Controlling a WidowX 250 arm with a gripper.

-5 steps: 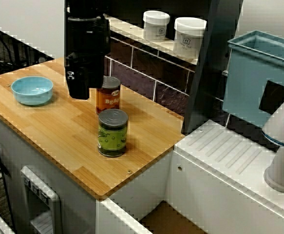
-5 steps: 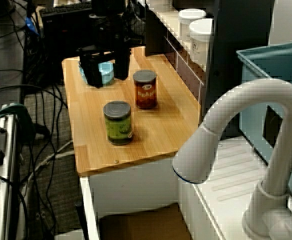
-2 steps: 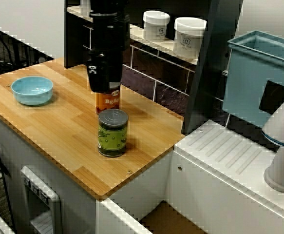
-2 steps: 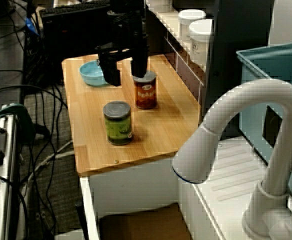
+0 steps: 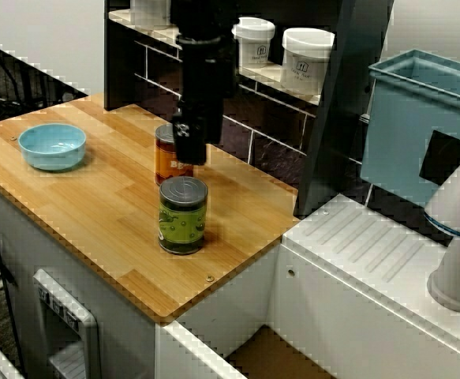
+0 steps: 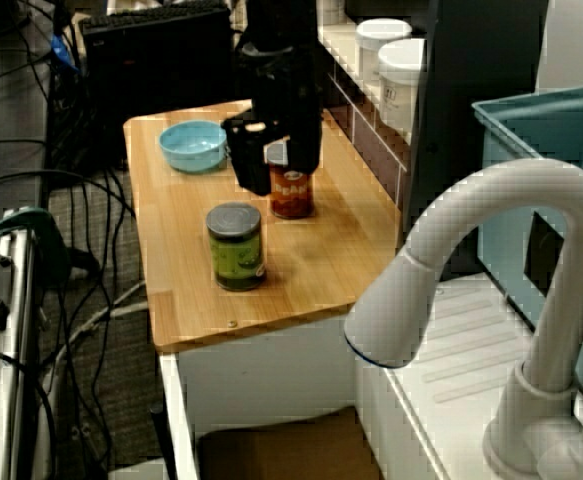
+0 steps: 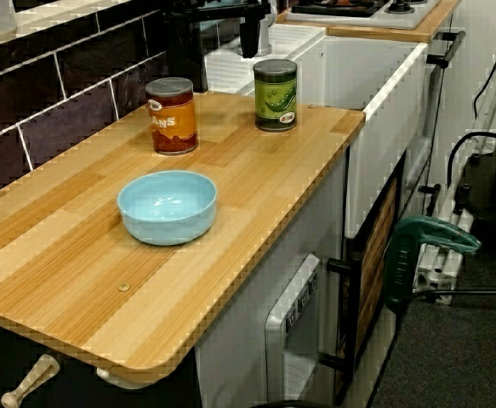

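Note:
My black gripper (image 5: 190,146) (image 6: 279,162) hangs open at an orange-labelled can (image 5: 166,159) (image 6: 291,192) (image 7: 173,115). In the view from the sink side its two fingers (image 6: 254,172) stand apart on either side of the can's top. Contact cannot be made out. A green-labelled can (image 5: 183,215) (image 6: 236,245) (image 7: 276,93) stands upright just in front of the orange one, toward the counter's edge. A light-blue bowl (image 5: 52,146) (image 6: 196,145) (image 7: 167,204) rests at the far left of the wooden counter (image 5: 95,213). In the view from the counter's end the gripper is mostly cut off at the top.
Two white jars (image 5: 253,39) (image 5: 307,59) stand on the shelf behind the arm. A dark upright panel (image 5: 336,103) bounds the counter on the right. Beyond it are a white drainboard (image 5: 372,245), a white faucet (image 6: 471,300) and a teal bin (image 5: 419,126).
The gripper has travelled right from beside the bowl to the orange can and now stands on the sink side of it. Cans and bowl have not moved.

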